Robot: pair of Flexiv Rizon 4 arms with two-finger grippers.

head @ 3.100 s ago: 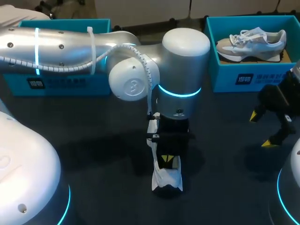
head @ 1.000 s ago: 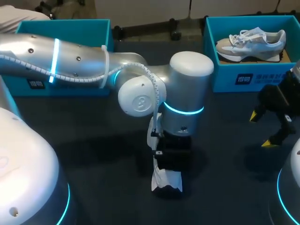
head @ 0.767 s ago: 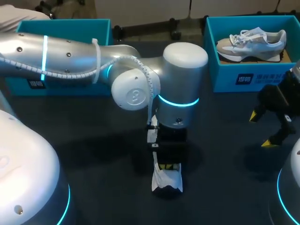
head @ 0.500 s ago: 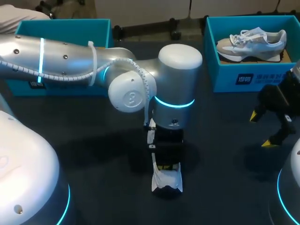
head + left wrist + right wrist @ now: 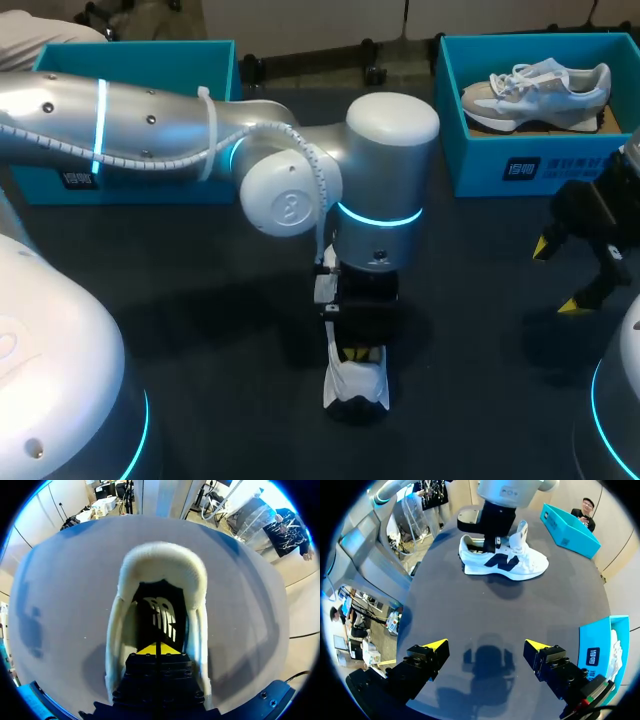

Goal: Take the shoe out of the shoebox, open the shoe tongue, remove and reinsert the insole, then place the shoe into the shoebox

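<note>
A white shoe (image 5: 355, 385) with a dark side logo (image 5: 502, 562) stands on the dark table at mid-front, heel toward me. Its tongue (image 5: 520, 534) stands pulled up. My left gripper (image 5: 355, 354) points down into the shoe's opening, shut, its yellow tips (image 5: 159, 649) together just above the dark insole (image 5: 161, 614), behind the padded heel collar (image 5: 162, 560). I cannot tell whether the tips pinch the insole. My right gripper (image 5: 573, 277) hangs open and empty near the table's right edge (image 5: 485, 647), well apart from the shoe.
A teal shoebox (image 5: 470, 150) at the back right holds a second pale shoe (image 5: 535, 85). Another teal box (image 5: 135, 175) sits at the back left, partly behind my left arm. Bare table lies between the shoe and my right gripper.
My left arm dipped deeper into the shoe. Shoe and right arm have stayed put.
</note>
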